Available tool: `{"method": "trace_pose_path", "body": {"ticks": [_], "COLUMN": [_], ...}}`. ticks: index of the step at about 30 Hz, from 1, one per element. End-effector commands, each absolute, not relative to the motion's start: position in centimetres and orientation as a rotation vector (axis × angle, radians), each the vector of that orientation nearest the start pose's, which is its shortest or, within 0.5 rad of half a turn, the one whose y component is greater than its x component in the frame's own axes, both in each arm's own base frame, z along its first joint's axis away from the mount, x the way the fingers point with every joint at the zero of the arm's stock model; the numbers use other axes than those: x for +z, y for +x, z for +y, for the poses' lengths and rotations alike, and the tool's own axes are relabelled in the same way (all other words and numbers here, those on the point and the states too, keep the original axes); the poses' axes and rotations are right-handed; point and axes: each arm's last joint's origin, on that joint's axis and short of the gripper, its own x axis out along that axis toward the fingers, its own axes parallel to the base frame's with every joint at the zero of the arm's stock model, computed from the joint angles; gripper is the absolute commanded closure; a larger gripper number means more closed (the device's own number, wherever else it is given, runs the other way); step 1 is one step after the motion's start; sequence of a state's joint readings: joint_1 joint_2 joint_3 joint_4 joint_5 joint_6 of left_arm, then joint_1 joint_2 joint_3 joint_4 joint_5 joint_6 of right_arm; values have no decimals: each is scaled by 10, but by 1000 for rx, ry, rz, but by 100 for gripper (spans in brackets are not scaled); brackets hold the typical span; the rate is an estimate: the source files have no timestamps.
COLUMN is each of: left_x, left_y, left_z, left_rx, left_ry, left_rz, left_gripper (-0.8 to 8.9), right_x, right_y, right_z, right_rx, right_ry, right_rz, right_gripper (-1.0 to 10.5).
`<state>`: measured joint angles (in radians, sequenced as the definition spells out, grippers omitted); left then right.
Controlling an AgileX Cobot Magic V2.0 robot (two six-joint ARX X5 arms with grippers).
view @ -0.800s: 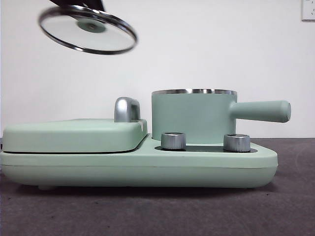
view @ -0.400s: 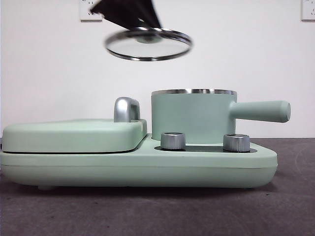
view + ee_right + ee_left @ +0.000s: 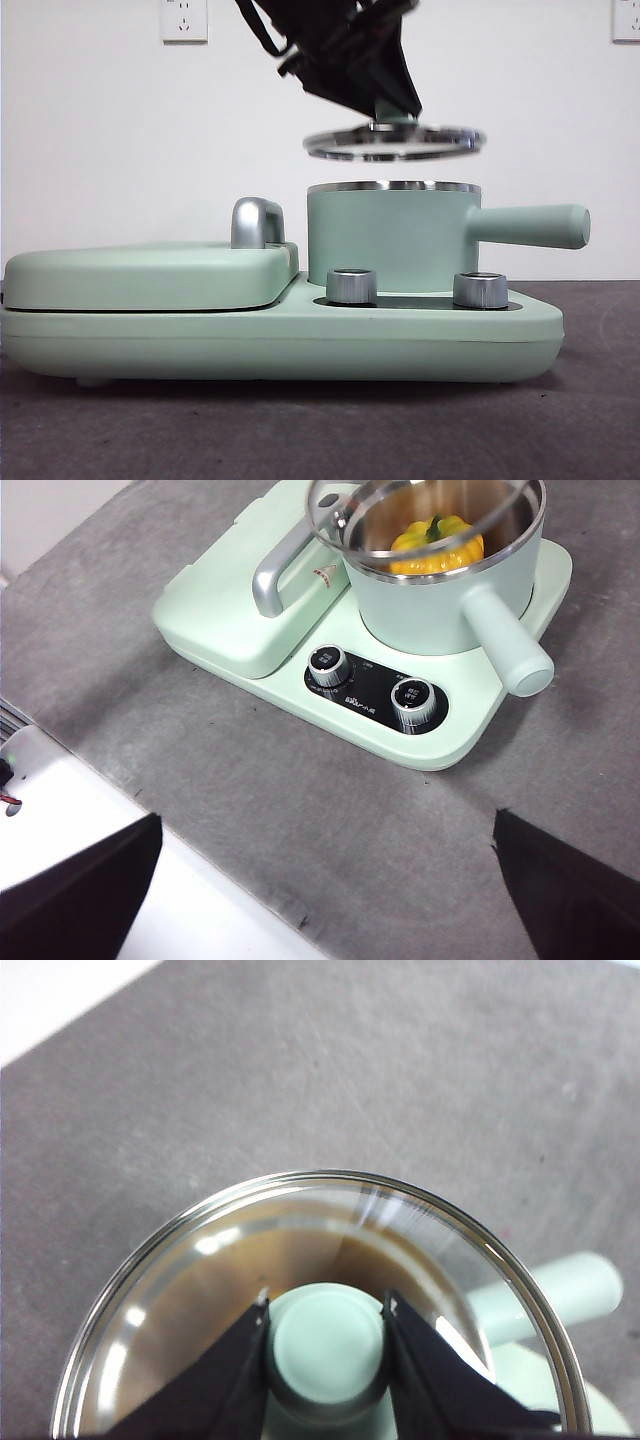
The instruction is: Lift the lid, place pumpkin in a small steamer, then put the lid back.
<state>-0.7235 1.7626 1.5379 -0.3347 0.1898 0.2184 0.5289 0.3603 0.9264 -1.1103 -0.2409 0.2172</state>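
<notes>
1. Glass with a steel rim, the lid (image 3: pixel 394 141) hangs level in the air just above the small steamer (image 3: pixel 390 240), apart from its rim, a clear gap showing between the two in the front view.
2. Its mint-green knob (image 3: pixel 327 1342) is clamped between the two black jaws of the left gripper (image 3: pixel 327 1345), as the left wrist view shows; in the front view that arm comes down dark from above onto the lid's centre.
3. Inside the pot sits the pumpkin (image 3: pixel 437 542), yellow-orange with its green stem up, seen through the lid in the right wrist view. The placing step looks done.
4. The step in hand, then, is the last one: putting the lid back.
5. From the front the lid seems roughly centred over the pot. The next move calls for a straight descent, keeping the lid flat so the steel rim seats evenly all round, then parting the jaws off the knob.
6. A tilt or a sideways offset could leave the lid perched on one edge; the pumpkin's stem may also stand close to the glass.
7. The steamer's long handle (image 3: pixel 528 225) sticks out to the side, clear of the lid's path.
8. The right gripper (image 3: pixel 320 880) waits well apart over the grey surface (image 3: pixel 250 780), jaws spread wide and holding nothing.
9. Two steel dials (image 3: pixel 352 286) sit on the cooker base (image 3: pixel 280 340) before the pot, and the flat griddle cover (image 3: pixel 140 275) lies beside it.
</notes>
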Motion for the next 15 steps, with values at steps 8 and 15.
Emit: {"method": "trace_pose_path", "body": {"ticks": [8,15], "left_x": [307,309], "left_y": [307,312], "left_z": [-282,-283], "left_rx": [-966,-956], "left_ry": [375,359], "left_rz": [431,384], "left_gripper": [798,798], "right_x": [331,331], "right_y": [21,21], "right_z": [21,21], "right_rx": [694,692], "right_ry": [133,141], "right_rz": [618,622], "right_gripper": [420,420]}}
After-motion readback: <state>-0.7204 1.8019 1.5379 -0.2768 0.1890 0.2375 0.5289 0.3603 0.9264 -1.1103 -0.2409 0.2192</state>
